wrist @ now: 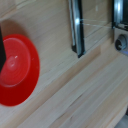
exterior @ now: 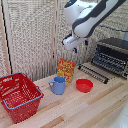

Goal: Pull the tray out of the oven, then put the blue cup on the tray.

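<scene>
The oven [exterior: 114, 50] stands at the exterior view's right with its ribbed door [exterior: 93, 72] dropped flat onto the table. Thin bars of the tray [exterior: 108, 61] show inside the opening. The blue cup [exterior: 58, 85] stands upright on the table, handle toward the exterior view's left, beside the red bowl [exterior: 84, 85]. My gripper [exterior: 80, 46] hangs in the air above the bowl and the door, fingers apart and empty. The wrist view looks down on the red bowl [wrist: 17, 70] and the door's edge [wrist: 76, 27]; the cup is out of that view.
A red basket [exterior: 20, 95] sits at the exterior view's left front. A yellow and red box [exterior: 65, 69] stands behind the cup against a woven screen [exterior: 30, 35]. The table's edge runs at the lower right, away from the oven.
</scene>
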Controlling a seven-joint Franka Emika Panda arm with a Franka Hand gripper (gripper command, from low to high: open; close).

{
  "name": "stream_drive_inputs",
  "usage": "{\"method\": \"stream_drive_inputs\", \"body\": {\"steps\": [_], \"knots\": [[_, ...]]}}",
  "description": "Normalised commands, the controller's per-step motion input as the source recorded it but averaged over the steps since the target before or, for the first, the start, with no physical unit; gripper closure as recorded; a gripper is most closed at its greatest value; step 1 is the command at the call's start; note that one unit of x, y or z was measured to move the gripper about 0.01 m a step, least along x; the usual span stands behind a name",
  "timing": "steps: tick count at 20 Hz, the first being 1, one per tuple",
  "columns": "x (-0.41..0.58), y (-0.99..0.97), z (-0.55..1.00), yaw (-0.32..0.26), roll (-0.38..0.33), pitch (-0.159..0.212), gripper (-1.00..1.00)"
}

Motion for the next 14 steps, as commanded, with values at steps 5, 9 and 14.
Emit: {"method": "stream_drive_inputs", "body": {"steps": [5,9,14], "knots": [[0.022,-0.54,-0.21,0.0,-0.346,0.068,-1.0],[0.045,-0.63,-0.22,0.0,-0.248,0.158,-1.0],[0.015,-0.79,-0.08,-0.003,-0.174,0.125,-1.0]]}}
